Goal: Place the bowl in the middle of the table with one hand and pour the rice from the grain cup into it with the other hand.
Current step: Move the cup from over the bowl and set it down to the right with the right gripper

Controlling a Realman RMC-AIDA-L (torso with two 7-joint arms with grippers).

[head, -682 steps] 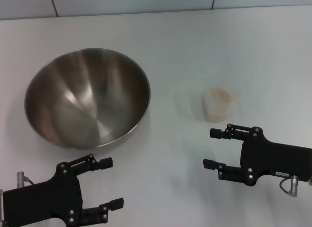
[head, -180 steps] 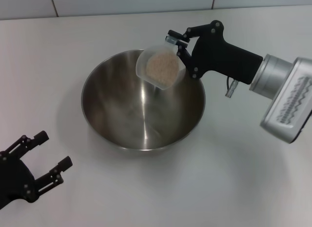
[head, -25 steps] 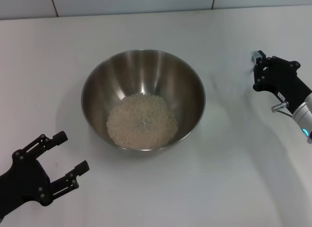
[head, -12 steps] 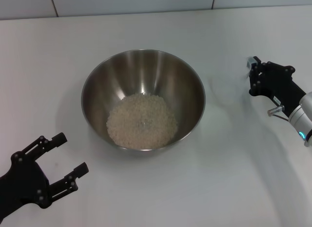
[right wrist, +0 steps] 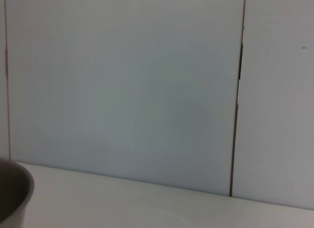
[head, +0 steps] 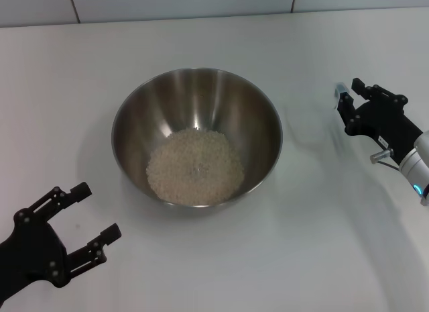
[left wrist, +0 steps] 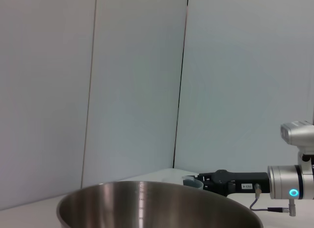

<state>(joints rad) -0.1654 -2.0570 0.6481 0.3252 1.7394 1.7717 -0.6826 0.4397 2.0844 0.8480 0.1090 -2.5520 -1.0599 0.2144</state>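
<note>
The bowl [head: 196, 137] stands upright near the middle of the white desk [head: 201, 272], and its rim also shows in the left wrist view [left wrist: 157, 203]. The rice [head: 195, 166] lies as a loose pale heap on the bowl's bottom, spread slightly toward the near side. The grain cup is barely visible: only a faint translucent trace appears at the right gripper's fingertips.

The right gripper [head: 348, 100] is well apart from the bowl on the robot's right, low over the desk, its black fingers [head: 360, 87] pointing toward the bowl with a visible gap between them and nothing firmly clamped in view. In the left wrist view it appears beyond the bowl's rim [left wrist: 196, 180]. The left gripper [head: 94, 215] sits near the front left of the desk, fingers spread apart and empty, clear of the bowl.
</note>
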